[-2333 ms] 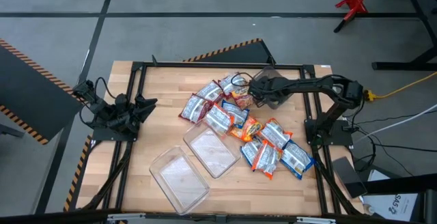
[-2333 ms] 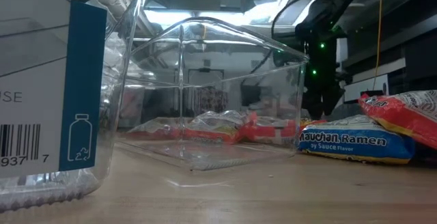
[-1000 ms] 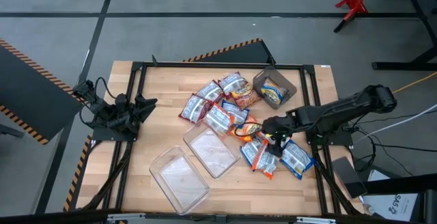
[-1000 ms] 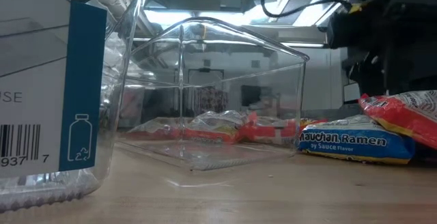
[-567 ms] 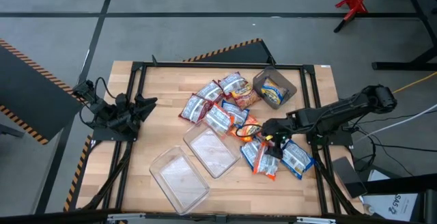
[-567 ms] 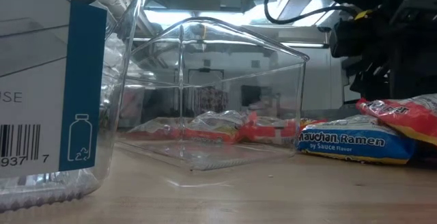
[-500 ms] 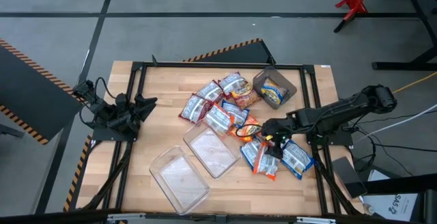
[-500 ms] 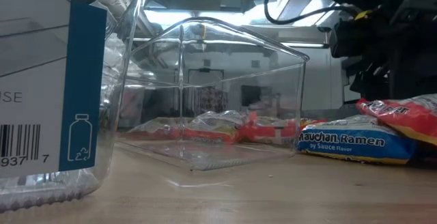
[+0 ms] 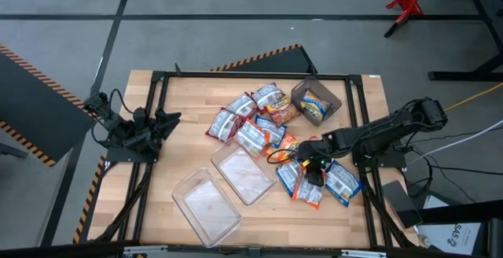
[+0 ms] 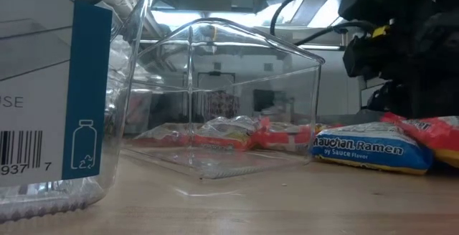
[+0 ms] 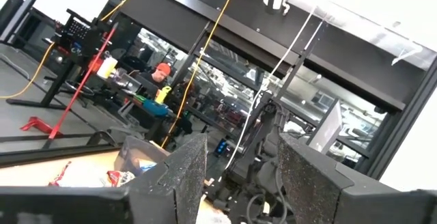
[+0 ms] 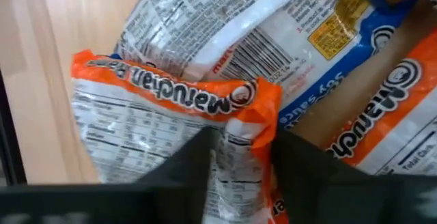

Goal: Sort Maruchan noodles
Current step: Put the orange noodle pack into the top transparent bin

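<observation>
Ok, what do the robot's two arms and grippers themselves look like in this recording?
Both are black, jointed arms with loose black cables. The left gripper has two broad, flat, matte black fingers with a speckled texture. The right gripper has the same dark flat fingers; a small yellow and green spot shows near its wrist from above.

Two clear plastic tubs (image 9: pixel 226 186) sit side by side, near the front edge of my wooden counter (image 9: pixel 189 116), both lying at an angle. A dark grey tub (image 9: pixel 316 102) stands at the far right corner. Beyond the counter, on the grey floor, I see a red stand (image 9: pixel 405 5) and black-and-orange hazard tape (image 9: pixel 27 57).
</observation>
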Robot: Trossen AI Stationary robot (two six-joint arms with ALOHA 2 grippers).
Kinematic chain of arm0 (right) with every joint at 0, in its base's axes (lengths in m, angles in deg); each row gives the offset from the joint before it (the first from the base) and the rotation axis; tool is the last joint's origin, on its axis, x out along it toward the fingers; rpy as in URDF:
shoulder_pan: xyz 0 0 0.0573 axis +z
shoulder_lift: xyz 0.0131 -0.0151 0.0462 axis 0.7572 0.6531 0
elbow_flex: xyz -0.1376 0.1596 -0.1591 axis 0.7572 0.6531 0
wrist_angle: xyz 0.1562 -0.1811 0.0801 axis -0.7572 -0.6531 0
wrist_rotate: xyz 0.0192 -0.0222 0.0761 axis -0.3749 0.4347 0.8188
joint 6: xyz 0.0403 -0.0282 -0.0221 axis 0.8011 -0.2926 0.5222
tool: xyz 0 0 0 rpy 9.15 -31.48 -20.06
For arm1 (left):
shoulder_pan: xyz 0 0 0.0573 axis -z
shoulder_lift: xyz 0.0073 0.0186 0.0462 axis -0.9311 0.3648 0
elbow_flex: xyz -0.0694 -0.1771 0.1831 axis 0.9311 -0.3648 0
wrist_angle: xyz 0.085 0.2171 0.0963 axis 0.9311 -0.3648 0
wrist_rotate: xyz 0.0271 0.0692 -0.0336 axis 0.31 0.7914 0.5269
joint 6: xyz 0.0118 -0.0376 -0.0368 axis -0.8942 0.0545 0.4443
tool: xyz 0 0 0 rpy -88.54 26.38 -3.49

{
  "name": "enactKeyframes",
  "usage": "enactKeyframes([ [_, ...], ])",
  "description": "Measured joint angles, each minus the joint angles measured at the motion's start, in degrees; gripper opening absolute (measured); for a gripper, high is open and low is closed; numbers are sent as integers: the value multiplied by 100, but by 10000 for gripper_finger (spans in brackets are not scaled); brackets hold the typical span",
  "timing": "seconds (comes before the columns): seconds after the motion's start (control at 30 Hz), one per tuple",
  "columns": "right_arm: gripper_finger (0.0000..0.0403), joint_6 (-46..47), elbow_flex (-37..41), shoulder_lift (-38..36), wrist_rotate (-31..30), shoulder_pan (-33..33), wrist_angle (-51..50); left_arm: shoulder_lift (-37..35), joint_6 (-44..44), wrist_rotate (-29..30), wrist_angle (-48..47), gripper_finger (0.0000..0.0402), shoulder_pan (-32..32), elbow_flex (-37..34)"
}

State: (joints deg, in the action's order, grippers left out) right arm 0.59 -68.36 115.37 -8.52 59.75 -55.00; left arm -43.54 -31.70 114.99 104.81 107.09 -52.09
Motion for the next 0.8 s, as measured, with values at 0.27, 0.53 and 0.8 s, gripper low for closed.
enactKeyframes([
  [0.27, 13, -103, -589, -5, -393, -4, -836, 2, 0, 3, 2, 172, 0, 0],
  [0.53, 3, -478, -1705, -7, -1031, -4, -1820, 0, 2, 3, 2, 172, 0, 0],
  [0.8, 1, -967, -2851, -9, -2570, 0, -2043, 2, 2, 1, 2, 172, 0, 0],
])
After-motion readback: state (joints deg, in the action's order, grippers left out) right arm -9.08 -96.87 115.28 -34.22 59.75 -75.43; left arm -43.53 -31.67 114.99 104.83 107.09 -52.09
